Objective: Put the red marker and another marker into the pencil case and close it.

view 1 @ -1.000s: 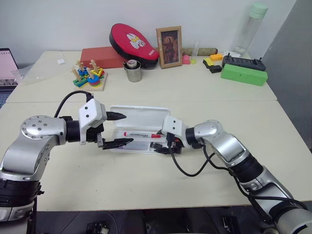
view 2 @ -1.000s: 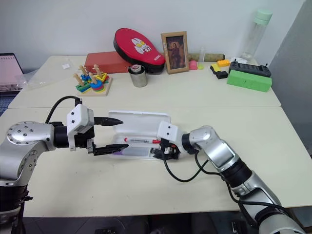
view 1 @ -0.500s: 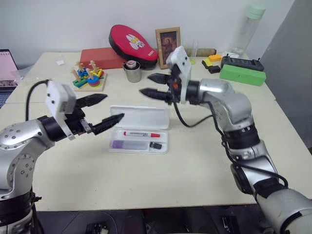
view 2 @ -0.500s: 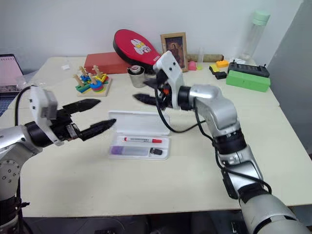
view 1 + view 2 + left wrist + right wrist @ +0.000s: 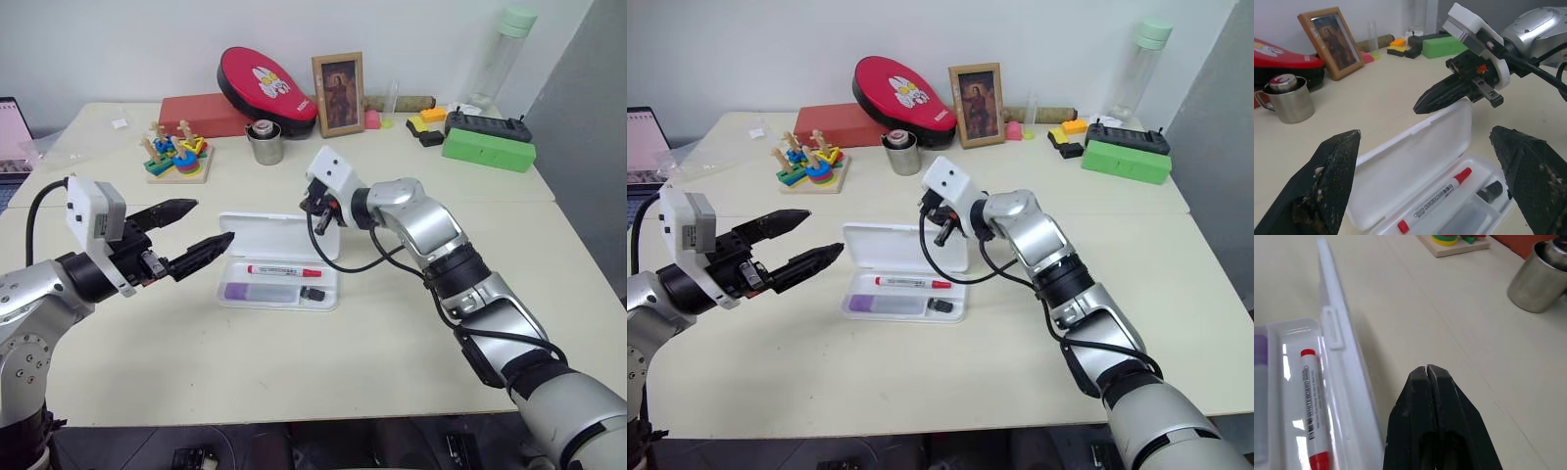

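The white pencil case [image 5: 231, 297] lies open at mid-table, its lid [image 5: 284, 235] tipped up at the back. In its tray lie the red marker [image 5: 284, 269], the lavender marker [image 5: 257, 291] in front of it, and a small dark stub [image 5: 312, 293]. My right gripper [image 5: 315, 219] is shut on nothing, its tips just behind the lid's right end. In the right wrist view its fingertips [image 5: 1426, 369] hang over bare table beside the lid's edge [image 5: 1341, 343]. My left gripper [image 5: 214, 221] stands open to the left of the case, holding nothing.
Behind the case stand a steel cup [image 5: 265, 142], a wooden stacking toy [image 5: 178, 155], a red oval pouch [image 5: 268, 83] on a red box [image 5: 206, 115] and a photo frame [image 5: 339, 94]. A green box [image 5: 489, 150] and a bottle [image 5: 500, 59] sit at the far right.
My right gripper left the case's near right corner, swung up and over, came down behind the lid and shut. The left gripper drew back to the left, away from the tray.
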Controlling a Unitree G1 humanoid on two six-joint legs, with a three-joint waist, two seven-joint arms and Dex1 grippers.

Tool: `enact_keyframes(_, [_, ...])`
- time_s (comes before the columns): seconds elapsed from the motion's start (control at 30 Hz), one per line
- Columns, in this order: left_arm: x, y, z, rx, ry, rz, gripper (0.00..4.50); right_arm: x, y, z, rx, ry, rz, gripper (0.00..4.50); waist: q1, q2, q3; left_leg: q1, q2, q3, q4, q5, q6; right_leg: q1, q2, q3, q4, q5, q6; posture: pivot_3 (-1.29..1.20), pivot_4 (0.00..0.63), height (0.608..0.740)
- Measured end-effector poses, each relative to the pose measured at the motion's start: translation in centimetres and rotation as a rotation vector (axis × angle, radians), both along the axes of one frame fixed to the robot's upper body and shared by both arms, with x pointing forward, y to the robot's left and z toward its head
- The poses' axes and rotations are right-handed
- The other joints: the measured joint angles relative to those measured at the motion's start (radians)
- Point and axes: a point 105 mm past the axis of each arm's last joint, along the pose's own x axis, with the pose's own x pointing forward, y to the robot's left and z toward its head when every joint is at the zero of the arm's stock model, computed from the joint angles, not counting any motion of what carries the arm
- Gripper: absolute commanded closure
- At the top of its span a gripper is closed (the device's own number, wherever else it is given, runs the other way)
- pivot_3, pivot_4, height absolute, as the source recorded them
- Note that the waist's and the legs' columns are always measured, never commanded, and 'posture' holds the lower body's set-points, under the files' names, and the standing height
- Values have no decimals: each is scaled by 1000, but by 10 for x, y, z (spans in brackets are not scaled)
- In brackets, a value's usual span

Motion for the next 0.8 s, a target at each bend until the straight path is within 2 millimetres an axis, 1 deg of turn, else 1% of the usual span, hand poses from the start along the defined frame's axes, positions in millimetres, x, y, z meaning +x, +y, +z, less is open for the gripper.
enact_keyframes(0.03, [-2,0,-1,10,10,-10,0,-6,1,-1,-9,-7,30,4462,0,0,0,0,0,0,0,0,0,0,0,0,0,0,0,0,150,740])
enact_keyframes(0.07, [-5,1,-6,36,37,-28,0,-20,1,-5,-31,-18,93,4462,0,0,0,0,0,0,0,0,0,0,0,0,0,0,0,0,150,740])
enact_keyframes(0.1, [-7,2,-8,51,54,-37,0,-29,3,-12,-53,-11,135,4462,0,0,0,0,0,0,0,0,0,0,0,0,0,0,0,0,150,740])
enact_keyframes(0.2, [-9,1,-9,62,57,-63,0,-45,6,-36,-114,42,198,4462,0,0,0,0,0,0,0,0,0,0,0,0,0,0,0,0,150,740])
enact_keyframes(0.37, [-12,1,-11,69,69,-79,0,-54,6,-48,-174,34,245,4462,0,0,0,0,0,0,0,0,0,0,0,0,0,0,0,0,150,740])
enact_keyframes(0.4, [-12,1,-13,72,72,-81,0,-57,5,-56,-213,23,257,4462,0,0,0,0,0,0,0,0,0,0,0,0,-1,0,0,0,150,740])
enact_keyframes(0.43, [-13,1,-14,80,76,-82,0,-59,4,-69,-248,23,261,4462,0,-1,0,0,0,0,0,0,0,0,0,0,-1,0,0,0,150,740])
enact_keyframes(0.67, [-15,2,-18,107,94,-90,0,-59,5,-71,-258,-4,262,4462,0,-2,-1,6,0,2,0,0,0,4,0,1,0,0,0,0,150,740])
enact_keyframes(0.73, [-14,2,-18,108,96,-83,0,-58,4,-69,-215,8,249,4462,0,-2,-2,6,0,2,0,0,0,4,0,1,0,-1,0,0,150,740])
enact_keyframes(0.8, [-12,5,-20,119,97,-52,0,-55,1,-69,-107,52,221,4462,0,-2,-1,6,0,2,0,0,0,4,0,2,0,0,0,0,150,740])
